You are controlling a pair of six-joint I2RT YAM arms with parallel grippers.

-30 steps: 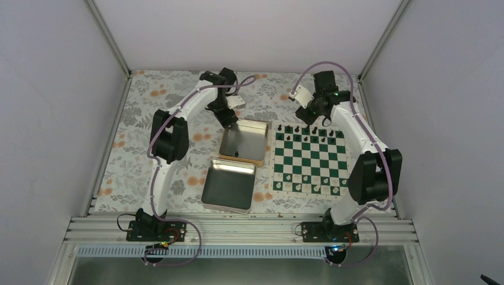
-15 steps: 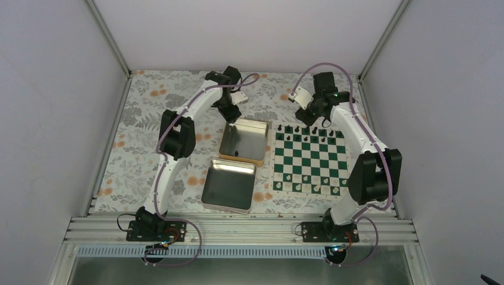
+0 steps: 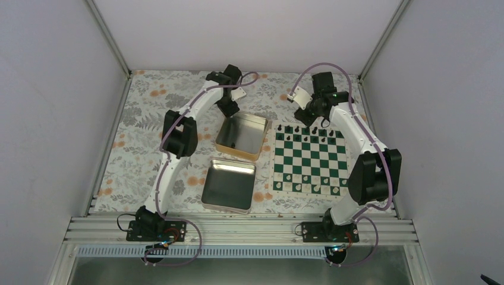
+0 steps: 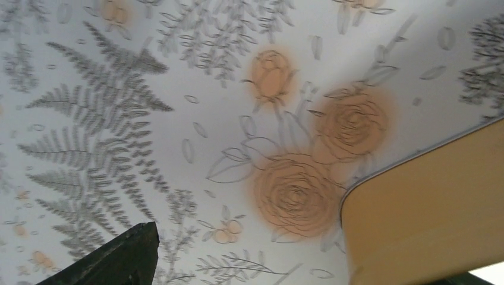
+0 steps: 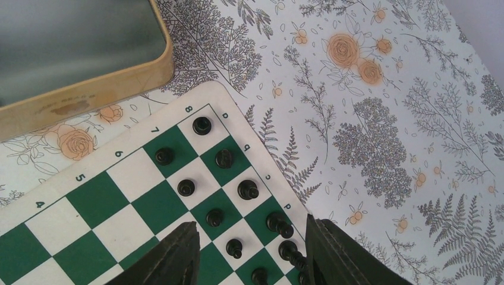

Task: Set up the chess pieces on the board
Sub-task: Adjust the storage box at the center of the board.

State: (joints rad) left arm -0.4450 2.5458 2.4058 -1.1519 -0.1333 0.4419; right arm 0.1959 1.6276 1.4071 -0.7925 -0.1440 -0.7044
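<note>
Floral-cloth table point(image 3: 136, 148), walled on three sides; a wide stretch of cloth lies left of the tins. Nearest the arm bases is a shallow open tin point(image 3: 229, 185), apart from the board point(image 3: 309, 160) on its right. White pieces point(image 3: 310, 184) line the board's near rows and the chess pieces point(image 3: 309, 134) its far rows. Second tin point(image 3: 241, 136) is just beside the board's far-left corner. Left end effector point(image 3: 229, 108) is at that tin's far edge. One finger point(image 4: 113, 255) shows; the gripper is wide open. Right end effector point(image 5: 249, 228) hovers over the board's far edge, fingers apart, gripping nothing.
</note>
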